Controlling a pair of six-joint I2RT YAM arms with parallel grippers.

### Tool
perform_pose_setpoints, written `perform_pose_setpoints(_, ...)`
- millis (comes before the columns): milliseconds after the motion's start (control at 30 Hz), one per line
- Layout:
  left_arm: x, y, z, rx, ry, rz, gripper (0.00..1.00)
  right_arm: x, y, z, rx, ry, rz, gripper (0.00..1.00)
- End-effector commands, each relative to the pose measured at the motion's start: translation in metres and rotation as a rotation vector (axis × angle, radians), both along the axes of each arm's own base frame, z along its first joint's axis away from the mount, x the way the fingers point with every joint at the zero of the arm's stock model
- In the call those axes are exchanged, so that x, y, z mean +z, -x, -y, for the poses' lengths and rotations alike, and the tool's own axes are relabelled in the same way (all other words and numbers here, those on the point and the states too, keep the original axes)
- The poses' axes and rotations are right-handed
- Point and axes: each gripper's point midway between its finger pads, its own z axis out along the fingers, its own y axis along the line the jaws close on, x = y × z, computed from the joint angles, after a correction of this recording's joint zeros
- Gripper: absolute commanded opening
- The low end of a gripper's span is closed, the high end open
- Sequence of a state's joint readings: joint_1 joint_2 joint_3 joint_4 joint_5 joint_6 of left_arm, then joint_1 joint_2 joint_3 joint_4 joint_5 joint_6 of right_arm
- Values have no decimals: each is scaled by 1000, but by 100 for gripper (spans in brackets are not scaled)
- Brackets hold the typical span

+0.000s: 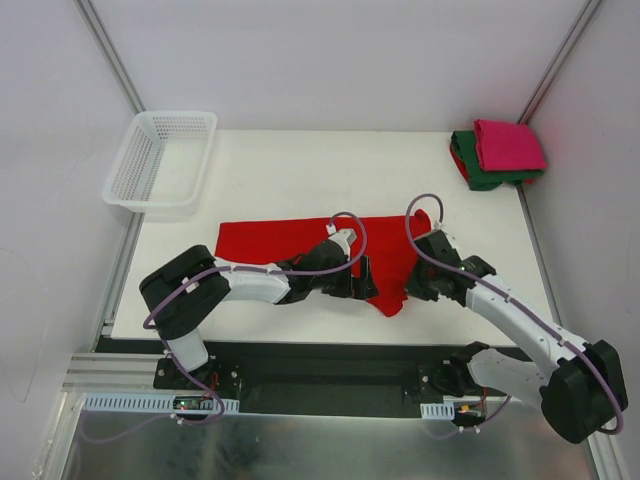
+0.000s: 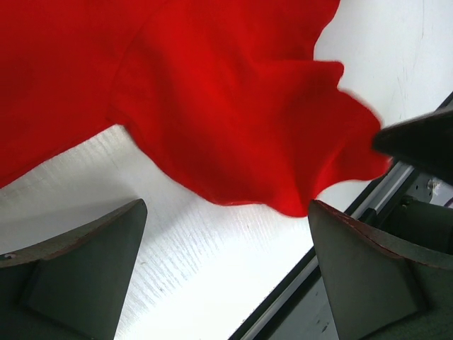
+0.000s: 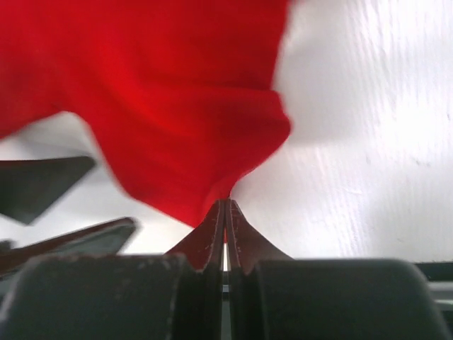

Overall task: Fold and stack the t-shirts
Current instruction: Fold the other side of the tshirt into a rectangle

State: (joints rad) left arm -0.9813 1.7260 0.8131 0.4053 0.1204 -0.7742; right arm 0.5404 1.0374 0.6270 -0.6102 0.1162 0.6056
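Folding step: your right gripper (image 3: 225, 205) seems clamped on the red shirt (image 1: 280, 240); left gripper (image 2: 226, 209) gapes, so grip next.

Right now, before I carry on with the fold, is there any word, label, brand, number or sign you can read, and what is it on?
No readable text in any view.
The red t-shirt, pink t-shirt, green t-shirt, basket and table are plain.
Any marks on the base rail are too small to read.
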Motion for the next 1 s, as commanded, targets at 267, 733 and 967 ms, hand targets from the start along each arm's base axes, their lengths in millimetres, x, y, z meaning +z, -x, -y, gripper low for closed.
perform_pose_setpoints(267, 10, -2, -32, 66, -46, 69, 99, 58, -89, -48, 112, -8, 158, 1)
perform_pose_setpoints(733, 9, -4, -45, 15, -197, 210, 99, 50, -175, -73, 151, -15, 159, 1)
perform_pose_setpoints(967, 9, -3, -41, -3, -253, 246, 99, 49, -207, -66, 128, -24, 161, 1)
